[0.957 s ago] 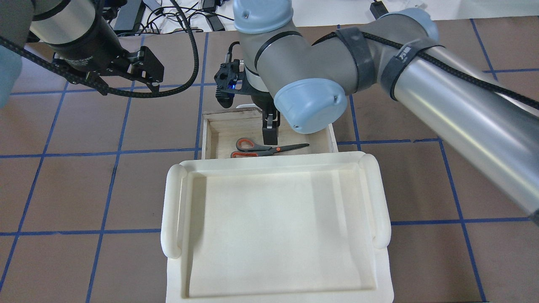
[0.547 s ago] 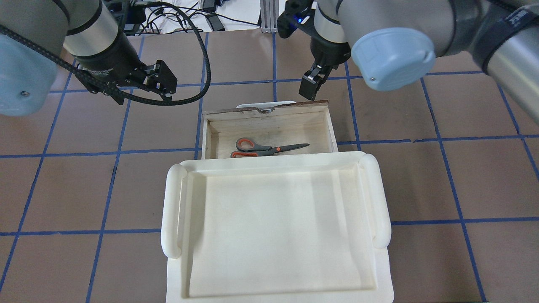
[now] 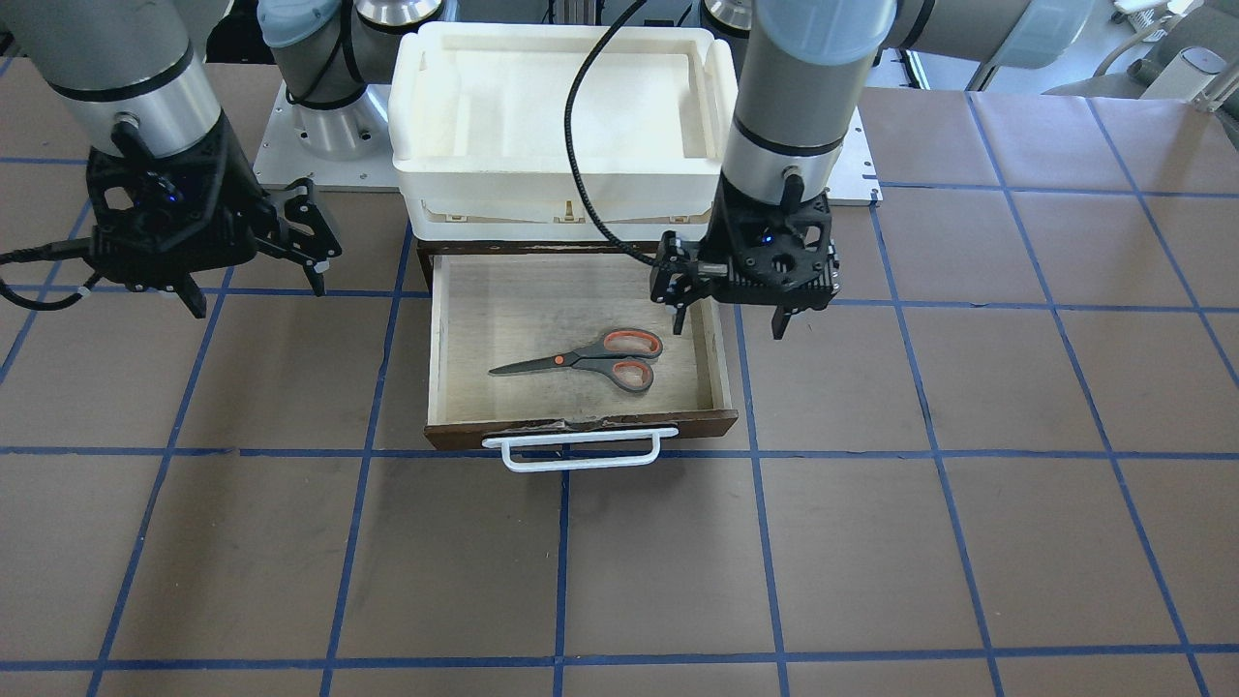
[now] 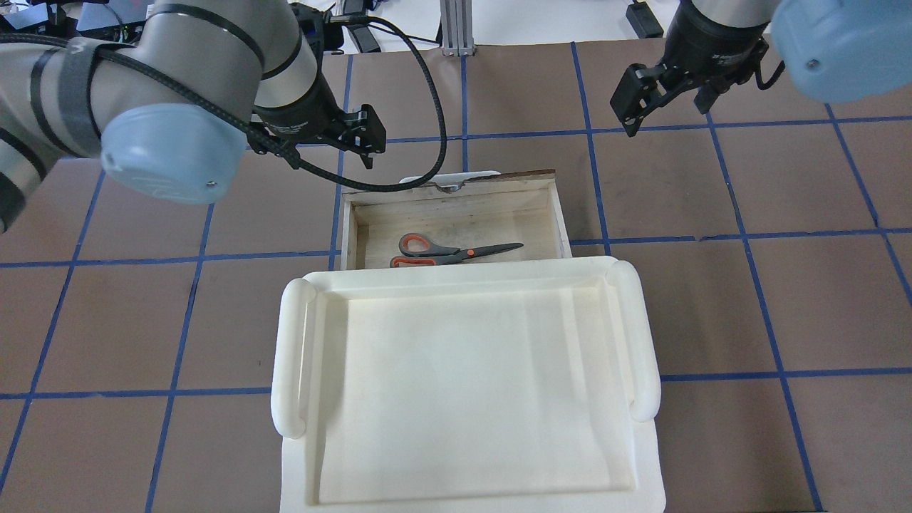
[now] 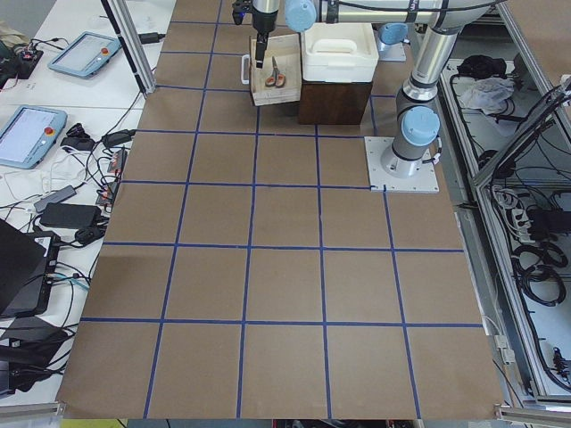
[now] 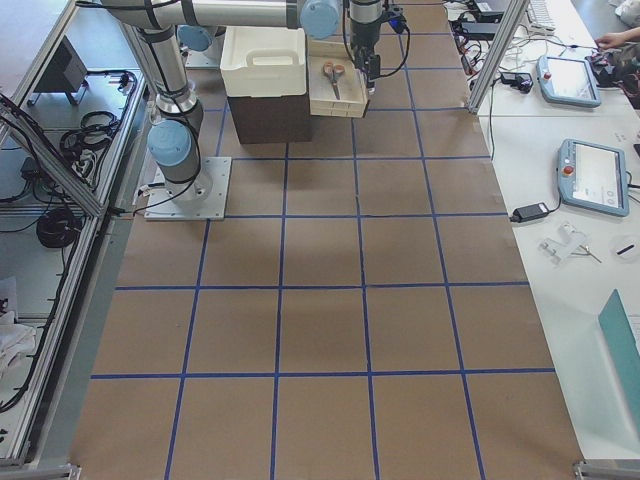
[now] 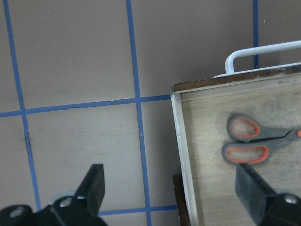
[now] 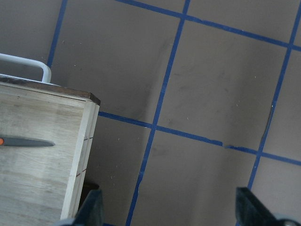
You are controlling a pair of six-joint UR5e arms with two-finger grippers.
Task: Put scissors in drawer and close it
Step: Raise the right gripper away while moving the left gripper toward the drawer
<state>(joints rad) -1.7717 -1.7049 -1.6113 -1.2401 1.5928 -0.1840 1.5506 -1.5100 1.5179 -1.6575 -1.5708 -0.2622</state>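
a: status check. where are the scissors (image 3: 581, 360)?

b: flat on the floor of the drawer (image 3: 523, 310), which stands pulled out. front-facing view: loops toward 3 o'clock, blade tips toward 9 o'clock, nothing touching them. they lie below the rim as far as i can judge.

a: claws?

b: left claw (image 3: 728, 319) spread wide and empty, hanging over the drawer's 3 o'clock side wall, above the rim. right claw (image 3: 254, 290) also wide and empty, well off over the table (image 3: 871, 484) at 9 o'clock of the drawer.

a: so placing looks done and closing is left.

b: my reading too. the drawer front with the white bar handle (image 3: 581, 450) sits at 6 o'clock, and the white tub (image 3: 552, 194) tops the cabinet at 12 o'clock.

a: notes for the push?

b: take the nearer left claw round to the 6 o'clock face, drop it to the height of the front panel, and press toward 12 o'clock. contact near the handle's middle; an off-centre push would probably skew the drawer and bind it in its slot. narrowing the claw first gives a stiffer pusher. go slowly, since a jolt may slide the scissors. stop once the front is flush with the cabinet.
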